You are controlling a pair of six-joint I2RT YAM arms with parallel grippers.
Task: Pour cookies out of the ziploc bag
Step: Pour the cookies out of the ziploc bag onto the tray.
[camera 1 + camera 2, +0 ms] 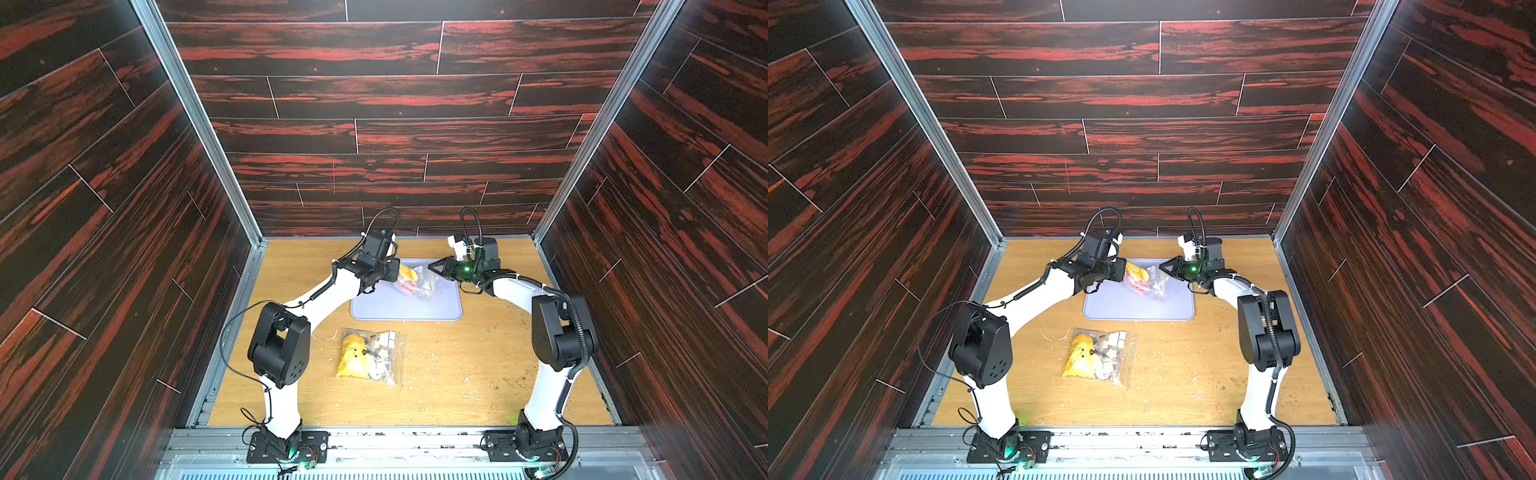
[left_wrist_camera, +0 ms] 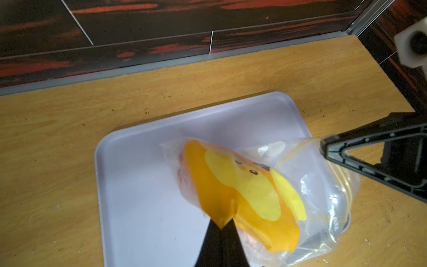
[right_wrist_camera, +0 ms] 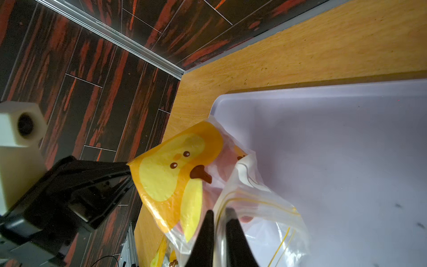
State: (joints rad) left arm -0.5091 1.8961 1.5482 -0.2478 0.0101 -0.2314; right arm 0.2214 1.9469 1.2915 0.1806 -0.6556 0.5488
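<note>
One ziploc bag (image 1: 417, 281), pink cookies (image 1: 406, 290) inside, spans both grippers above lavender tray (image 1: 386, 309). Printed end clamped in left gripper (image 2: 223, 226); zip mouth straddled by right gripper (image 3: 220, 213), jaws barely parted, hold uncertain.

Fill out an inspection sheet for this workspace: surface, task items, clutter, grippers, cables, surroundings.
Surface: wooden table; lavender tray near the back wall, no cookies on it.
Job's things: ziploc bag over the tray, between both grippers; pink cookies show dimly inside, behind the bag's yellow-orange print.
Clutter: second bag lying flat, nearer the arm bases; crumbs scattered on the wood.
Grippers: left gripper shut on the ziploc bag's corner; right gripper at the zipper rim, film between nearly closed fingers, grip unclear.
Cables: black conduit along the right arm, away from the bag.
Surroundings: dark red wood-pattern walls.
</note>
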